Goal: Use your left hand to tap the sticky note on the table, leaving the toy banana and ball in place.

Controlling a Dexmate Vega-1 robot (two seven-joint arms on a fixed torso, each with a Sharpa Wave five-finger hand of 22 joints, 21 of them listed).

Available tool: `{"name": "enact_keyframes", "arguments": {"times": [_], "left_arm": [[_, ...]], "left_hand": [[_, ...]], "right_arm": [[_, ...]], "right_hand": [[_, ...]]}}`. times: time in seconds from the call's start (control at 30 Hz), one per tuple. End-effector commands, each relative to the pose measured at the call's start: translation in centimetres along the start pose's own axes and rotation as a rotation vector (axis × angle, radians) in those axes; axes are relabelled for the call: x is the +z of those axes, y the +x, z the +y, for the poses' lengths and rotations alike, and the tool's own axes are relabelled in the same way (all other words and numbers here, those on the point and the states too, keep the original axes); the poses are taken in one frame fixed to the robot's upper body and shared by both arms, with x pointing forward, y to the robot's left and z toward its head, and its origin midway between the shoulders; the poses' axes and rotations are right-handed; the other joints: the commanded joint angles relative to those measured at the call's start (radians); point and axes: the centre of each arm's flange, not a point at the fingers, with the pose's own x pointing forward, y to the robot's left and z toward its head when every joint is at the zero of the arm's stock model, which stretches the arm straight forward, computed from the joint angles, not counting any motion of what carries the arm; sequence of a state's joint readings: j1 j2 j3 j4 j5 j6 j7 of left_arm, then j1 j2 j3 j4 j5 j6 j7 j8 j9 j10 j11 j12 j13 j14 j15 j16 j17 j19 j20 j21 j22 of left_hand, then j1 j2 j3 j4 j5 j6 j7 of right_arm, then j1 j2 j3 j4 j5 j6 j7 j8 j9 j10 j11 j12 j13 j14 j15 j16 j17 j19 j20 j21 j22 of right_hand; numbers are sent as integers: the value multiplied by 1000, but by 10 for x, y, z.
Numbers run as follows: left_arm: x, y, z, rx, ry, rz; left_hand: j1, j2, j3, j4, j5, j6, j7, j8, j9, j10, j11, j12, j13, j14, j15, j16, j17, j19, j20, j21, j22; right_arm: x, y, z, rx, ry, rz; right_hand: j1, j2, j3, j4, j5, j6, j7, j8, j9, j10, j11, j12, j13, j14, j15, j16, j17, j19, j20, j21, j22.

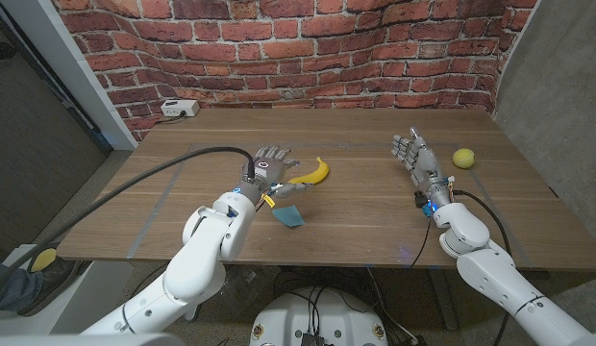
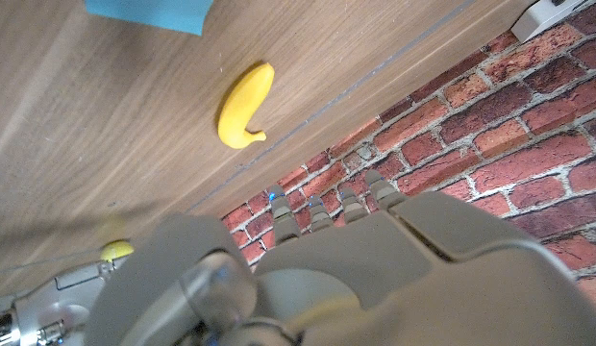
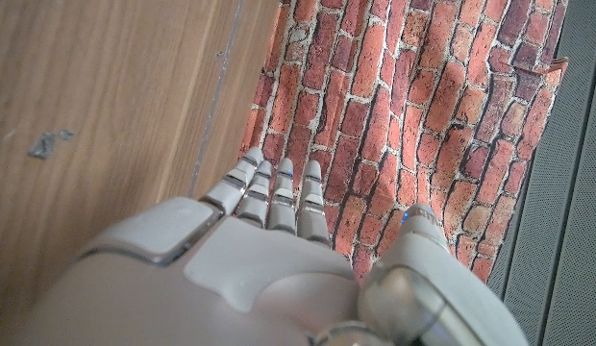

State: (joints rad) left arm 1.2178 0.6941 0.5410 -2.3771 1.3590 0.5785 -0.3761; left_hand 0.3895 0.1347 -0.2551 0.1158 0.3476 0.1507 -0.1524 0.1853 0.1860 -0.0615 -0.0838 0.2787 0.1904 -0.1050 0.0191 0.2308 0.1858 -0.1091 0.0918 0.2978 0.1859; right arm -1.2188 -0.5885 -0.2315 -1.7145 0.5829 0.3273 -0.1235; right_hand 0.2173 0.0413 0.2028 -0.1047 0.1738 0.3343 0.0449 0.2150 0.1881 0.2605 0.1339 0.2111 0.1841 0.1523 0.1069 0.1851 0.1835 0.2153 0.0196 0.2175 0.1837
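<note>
A blue sticky note (image 1: 289,216) lies on the wooden table (image 1: 375,221), near the front edge and just right of my left forearm. A yellow toy banana (image 1: 313,173) sits beyond it, and a yellow-green ball (image 1: 462,158) lies far right. My left hand (image 1: 270,165) is past the note and close to the banana's left end, fingers spread and holding nothing. The left wrist view shows the left hand (image 2: 356,259), the sticky note (image 2: 149,12), the banana (image 2: 245,106) and the ball (image 2: 115,251). My right hand (image 1: 414,154) stands open left of the ball; its fingers (image 3: 274,192) point at the brick wall.
A white box (image 1: 178,108) with a cable sits at the table's back left corner against the brick wall (image 1: 298,38). A black cable (image 1: 135,187) runs across the left part of the table to my left wrist.
</note>
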Motion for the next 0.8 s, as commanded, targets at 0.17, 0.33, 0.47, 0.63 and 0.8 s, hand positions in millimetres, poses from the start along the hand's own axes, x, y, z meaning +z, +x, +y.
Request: {"name": "enact_keyframes", "arguments": {"times": [0.17,0.33,0.47,0.63,0.8], "left_arm": [[-30,29,5,250,-473,48],[-37,38,4,273,-629,-8],[-46,47,1,272,-796,-66],[-60,57,-1,235,-971,-130],[-73,67,-9,217,-1166,-224]], "left_hand": [[9,4,-11,2,0,10,18,14,3,77,8,16,-1,73,-16,14,1,54,12,12,-2],[12,4,-13,2,-2,29,30,21,3,115,26,22,-1,94,-19,15,0,75,20,13,-2],[13,4,-15,3,-5,41,35,24,3,144,37,27,-2,115,-16,17,0,93,26,15,-3],[14,3,-17,4,-8,49,51,25,3,165,49,28,-2,132,-8,18,0,104,32,15,-2],[9,1,-26,10,-19,97,83,37,3,207,72,27,-1,201,7,29,1,149,46,21,-1]], "right_arm": [[20,10,9,60,-49,-33],[26,11,12,75,-63,-51],[29,12,14,86,-73,-55],[33,14,17,115,-73,-67],[35,21,20,158,-46,-65]], "right_hand": [[-6,2,-2,-6,6,-18,4,-9,6,17,-4,6,1,12,4,3,2,6,-2,-1,3],[-6,2,-2,-8,6,-31,11,-15,6,17,-6,6,2,41,-13,11,2,41,-17,11,3],[-5,2,-2,-8,7,-35,13,-17,6,9,-7,2,2,41,-16,10,2,52,-23,14,3],[-5,2,-2,-9,7,-36,16,-17,6,9,-6,2,2,41,-17,9,2,54,-24,15,3],[-4,1,-3,-9,7,-41,20,-19,6,5,-5,0,2,48,-20,10,2,62,-24,17,3]]}}
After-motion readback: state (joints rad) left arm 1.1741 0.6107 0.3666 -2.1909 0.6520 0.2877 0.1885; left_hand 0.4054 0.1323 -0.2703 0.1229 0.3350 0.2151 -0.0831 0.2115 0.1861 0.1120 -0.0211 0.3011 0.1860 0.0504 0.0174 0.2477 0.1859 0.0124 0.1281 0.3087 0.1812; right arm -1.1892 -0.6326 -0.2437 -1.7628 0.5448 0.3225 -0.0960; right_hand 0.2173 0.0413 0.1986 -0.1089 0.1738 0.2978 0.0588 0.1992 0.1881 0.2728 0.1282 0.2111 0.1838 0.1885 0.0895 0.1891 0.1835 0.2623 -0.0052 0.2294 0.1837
